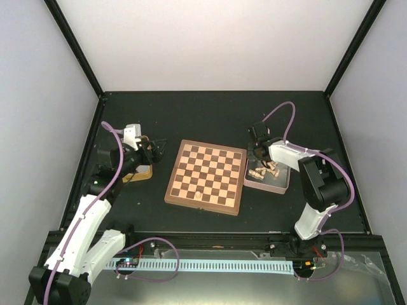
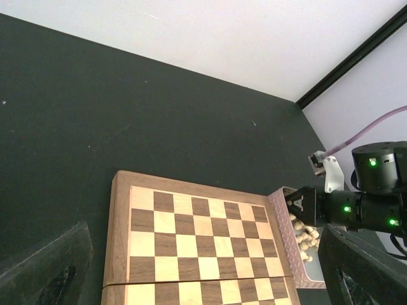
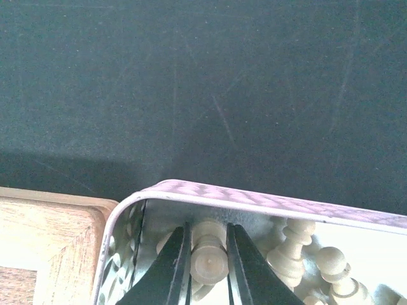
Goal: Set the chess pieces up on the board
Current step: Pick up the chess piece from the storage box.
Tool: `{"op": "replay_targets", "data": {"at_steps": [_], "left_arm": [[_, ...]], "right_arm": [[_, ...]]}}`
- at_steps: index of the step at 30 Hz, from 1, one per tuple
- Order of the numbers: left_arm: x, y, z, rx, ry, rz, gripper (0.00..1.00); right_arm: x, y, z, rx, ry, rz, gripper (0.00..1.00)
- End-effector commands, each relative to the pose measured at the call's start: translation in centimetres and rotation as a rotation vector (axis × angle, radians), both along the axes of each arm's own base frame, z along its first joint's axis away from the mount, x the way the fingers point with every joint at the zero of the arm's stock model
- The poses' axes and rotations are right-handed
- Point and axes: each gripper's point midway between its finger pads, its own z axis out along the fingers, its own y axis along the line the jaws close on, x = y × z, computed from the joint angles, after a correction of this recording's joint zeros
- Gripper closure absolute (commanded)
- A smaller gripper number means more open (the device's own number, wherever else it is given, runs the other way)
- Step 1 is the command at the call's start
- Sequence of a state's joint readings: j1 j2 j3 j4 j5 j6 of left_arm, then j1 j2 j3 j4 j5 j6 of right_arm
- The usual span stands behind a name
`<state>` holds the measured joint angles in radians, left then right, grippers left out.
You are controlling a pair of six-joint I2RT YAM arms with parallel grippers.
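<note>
My right gripper (image 3: 207,230) is pinched narrow on a pale beige turned wooden chess piece (image 3: 208,262) inside the rectangular embossed metal tin (image 3: 254,198). I judge the piece light, hard and slippery, so it is best gripped below the head. Beyond, the checkered wooden chessboard (image 1: 206,166) carries one pale chessman (image 1: 199,194). My left gripper (image 1: 156,149) hangs wide and empty.

From high behind the near edge we look down on the whole table (image 1: 210,114), with the board (image 1: 206,176) at centre. Our left wrist view sits low at the board's nine o'clock, facing two o'clock across it to the tin (image 2: 280,213). Our right wrist view hangs close over that tin's far corner, facing twelve o'clock. All three share board and tin.
</note>
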<state>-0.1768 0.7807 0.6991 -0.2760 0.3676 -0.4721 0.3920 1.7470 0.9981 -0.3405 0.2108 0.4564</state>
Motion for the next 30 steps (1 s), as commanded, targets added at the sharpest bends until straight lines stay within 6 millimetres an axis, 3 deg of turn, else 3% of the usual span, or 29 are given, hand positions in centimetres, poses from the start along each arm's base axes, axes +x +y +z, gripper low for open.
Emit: {"op": "replay_targets", "data": {"at_steps": [1,6,14,17,22,25,30], "left_arm": [[0.0,0.2,1.8,0.005,-0.051,0.005,0.01],[-0.3,0.1,1.6,-0.006,-0.043,-0.006,0.01],[-0.8,-0.5,0.5,-0.052,-0.011,-0.032,0.01],[-0.9,0.1,0.8,-0.036,-0.018,0.001,0.02],[-1.1,2.8,2.1,0.013,-0.065,0.152,0.02],[-1.7,4.4,3.3,0.026,-0.123,0.236,0.02],[-3.2,6.3,5.2,0.048,-0.216,0.323,0.01]], "right_arm": [[0.5,-0.9,2.0,-0.021,-0.055,-0.037,0.93],[-0.9,-0.5,5.0,0.038,-0.076,-0.009,0.94],[-4.8,4.0,8.1,0.249,-0.038,0.125,0.94],[-6.1,7.8,9.5,0.269,-0.041,0.225,0.93],[-9.1,16.7,10.3,0.258,-0.01,0.435,0.93],[-11.3,21.6,9.8,0.215,0.012,0.547,0.93],[-14.5,27.1,8.1,0.144,0.054,0.682,0.93]]}}
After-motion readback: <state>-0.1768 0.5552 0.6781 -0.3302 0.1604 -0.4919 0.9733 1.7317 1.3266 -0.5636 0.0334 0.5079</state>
